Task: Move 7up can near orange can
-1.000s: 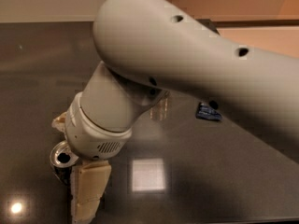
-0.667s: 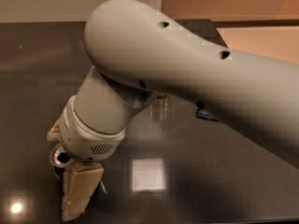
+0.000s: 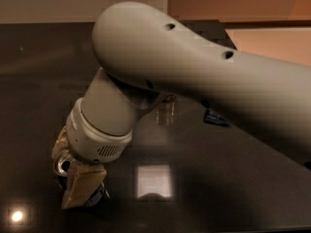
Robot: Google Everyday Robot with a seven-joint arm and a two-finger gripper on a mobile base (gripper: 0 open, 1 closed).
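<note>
**A:** How is the arm standing?

**B:** The arm comes in from the right edge as a thick, pale-grey link that fills the upper middle of the view. It bends at a joint and drops down and to the left into the wrist. The gripper is at the lower left, low over the dark, glossy worktop.

**A:** And the jaws?

**B:** They are closing on the 7up can. 1 tan finger lies across the can's near side. The other shows only as a tan edge on the far side, just under the wrist. Only the can's shiny silver top and a bit of dark body peek out, and it looks tilted, with the top toward the left.

**A:** Where is the orange can?

**B:** The arm hides nearly all of it. A coppery sliver just under the arm near the middle looks like the orange can, with a pale reflection on the worktop below it. It is well apart from the 7up can, and the wrist stands between the 2.

**A:** Anything else around?

**B:** A small dark packet lies to the right, under the arm. There are 2 glares on the worktop: a bright square patch just right of the gripper and a small round spot in the lower left corner.
</note>
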